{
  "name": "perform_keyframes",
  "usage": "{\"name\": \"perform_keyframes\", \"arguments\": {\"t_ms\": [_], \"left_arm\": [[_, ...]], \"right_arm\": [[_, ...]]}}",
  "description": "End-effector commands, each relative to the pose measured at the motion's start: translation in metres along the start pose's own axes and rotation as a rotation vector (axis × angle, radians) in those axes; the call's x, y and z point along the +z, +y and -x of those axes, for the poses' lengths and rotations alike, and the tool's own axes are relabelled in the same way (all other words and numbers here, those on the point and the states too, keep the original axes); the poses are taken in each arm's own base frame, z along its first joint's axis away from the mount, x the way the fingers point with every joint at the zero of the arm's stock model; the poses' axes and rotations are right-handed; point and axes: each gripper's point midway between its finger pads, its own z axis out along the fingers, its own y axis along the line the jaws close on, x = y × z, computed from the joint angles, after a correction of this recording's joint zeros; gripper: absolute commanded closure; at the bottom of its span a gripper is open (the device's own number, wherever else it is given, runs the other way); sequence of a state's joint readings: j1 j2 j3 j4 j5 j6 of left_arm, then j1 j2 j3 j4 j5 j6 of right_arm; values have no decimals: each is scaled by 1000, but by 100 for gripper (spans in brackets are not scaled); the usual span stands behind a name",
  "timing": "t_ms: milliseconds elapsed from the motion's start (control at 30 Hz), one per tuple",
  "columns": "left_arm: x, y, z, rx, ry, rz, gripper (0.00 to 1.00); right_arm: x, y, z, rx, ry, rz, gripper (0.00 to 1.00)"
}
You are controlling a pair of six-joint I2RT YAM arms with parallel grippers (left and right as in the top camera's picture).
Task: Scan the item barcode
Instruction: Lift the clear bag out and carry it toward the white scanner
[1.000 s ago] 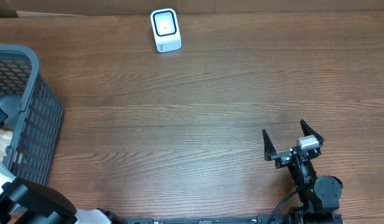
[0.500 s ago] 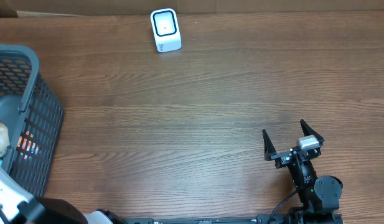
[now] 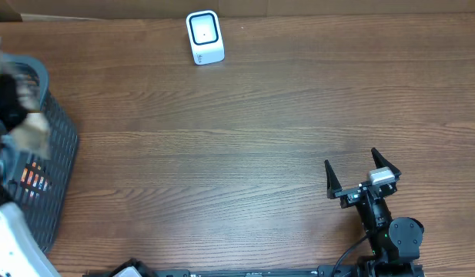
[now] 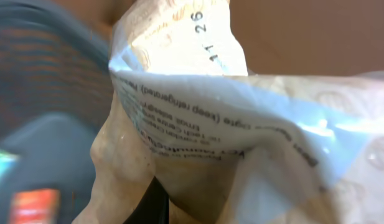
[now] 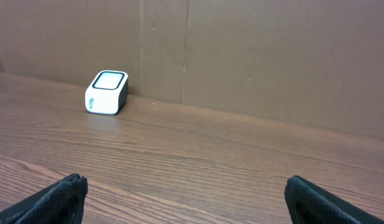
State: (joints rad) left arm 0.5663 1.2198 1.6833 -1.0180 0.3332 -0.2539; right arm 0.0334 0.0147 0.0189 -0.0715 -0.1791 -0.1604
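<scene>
Our chief worry is the grip: the left claw is pressed together on a fold of the bag, which hangs at the table's left edge over the basket, and slick film pinched in a crease could slide free on the way across. The scanner stands well apart, at the far edge, so any swing or a catch on the basket rim might drop the bag short. The crumpling is a second risk, for a barcode bent over a fold may not read, and we see no barcode on the face that shows (only small print and date digits). The right claw rests spread wide near the front right, holding nothing and out of the path. As for heading, the print faces the wrist camera, upside down, its lines slanting down to the right; the bag is too creased and too blurred from above for us to fix its long axis.
</scene>
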Motion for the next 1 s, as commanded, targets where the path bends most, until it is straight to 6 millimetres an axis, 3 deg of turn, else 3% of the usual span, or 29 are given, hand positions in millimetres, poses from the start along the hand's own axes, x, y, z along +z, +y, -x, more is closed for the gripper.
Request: {"name": "perform_keyframes", "arguments": {"t_ms": [0,167,400,733,967], "left_arm": [[-17,-53,-20,61,49,-144,96],[-8,-94,-76,162,231,-202,96],[16,-129,-160,261,462,-173,96],[60,-149,-289,352,758,-13,96],[83,-154,-357,324,878,141,96]], "right_arm": [[0,0,-2,6,-4,-3,0],[0,0,-2,6,-4,-3,0],[0,0,-2,6,-4,-3,0],[0,0,-2,6,-4,-3,0],[0,0,-2,6,-4,-3,0]]}}
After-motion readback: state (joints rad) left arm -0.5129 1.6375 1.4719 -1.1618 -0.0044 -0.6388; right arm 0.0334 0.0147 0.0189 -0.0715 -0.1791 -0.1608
